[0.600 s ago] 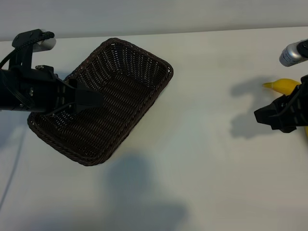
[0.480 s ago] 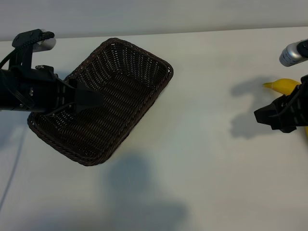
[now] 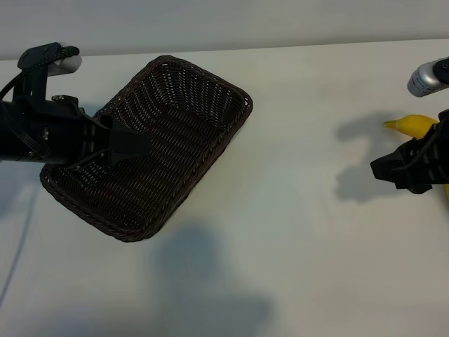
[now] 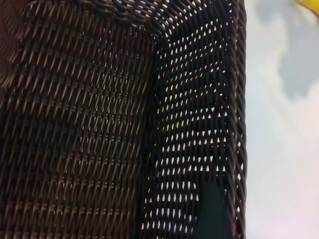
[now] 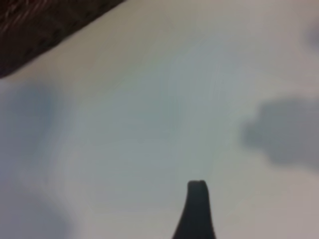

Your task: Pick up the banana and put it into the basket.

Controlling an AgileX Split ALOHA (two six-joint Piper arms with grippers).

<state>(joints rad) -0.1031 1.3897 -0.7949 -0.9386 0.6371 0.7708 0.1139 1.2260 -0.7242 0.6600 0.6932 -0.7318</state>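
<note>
The basket sits on the white desk in the upper left of the frame, turned at a slant so one rounded corner points toward the upper middle. The left gripper hangs over the basket's left half, its dark arm reaching in from the left edge; its jaws stand apart and hold nothing. From the left wrist view I see the weave of the basket floor and sloping wall, with one dark fingertip over the wall near the rim. At the far right edge of the frame the banana lies on the desk, its pointed tip toward the left, well apart from the basket. The right gripper hovers just below and in front of the banana, partly covering it, with jaws apart and empty. The right wrist view shows bare desk, one dark fingertip and a corner of the basket.
</note>
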